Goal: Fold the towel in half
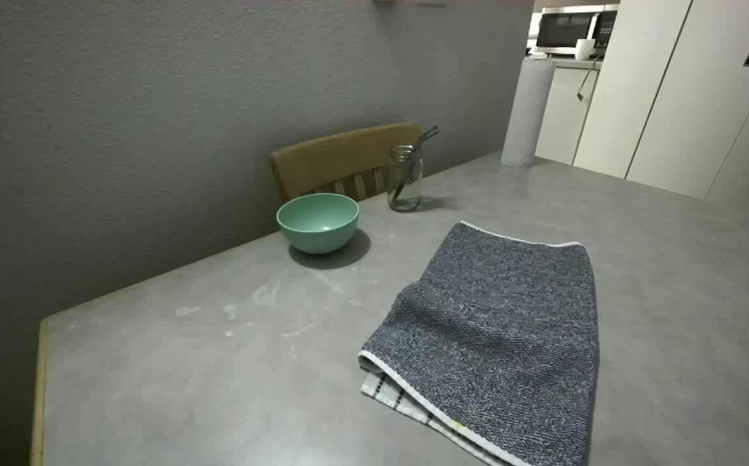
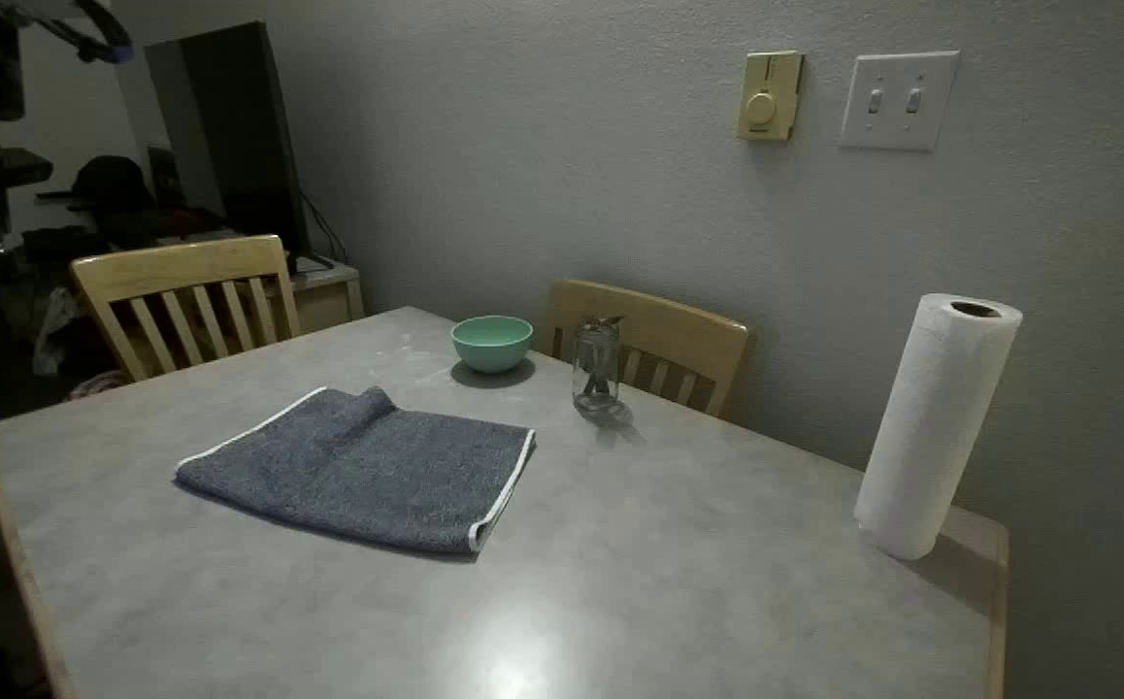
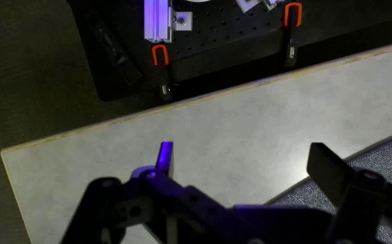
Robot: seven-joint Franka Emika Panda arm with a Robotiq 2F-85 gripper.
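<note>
- The bench (image 2: 698, 582) was grey, wooden-edged.
- The dark grey towel (image 2: 378, 476) lay on it, doubled over, rucked, toward the left corner in an exterior view.
- A white paper roll (image 2: 936, 427) stood upright near the bench's right corner there.
- The tool (image 3: 241, 154), in the wrist view, was parted wide, bench showing through the gap.
- A green bowl (image 1: 318, 223) sat by the edge along the wall (image 1: 154, 129).
- A glass jar (image 1: 415, 184) holding utensils (image 1: 429, 134) stood near that edge, between bowl and roll.
</note>
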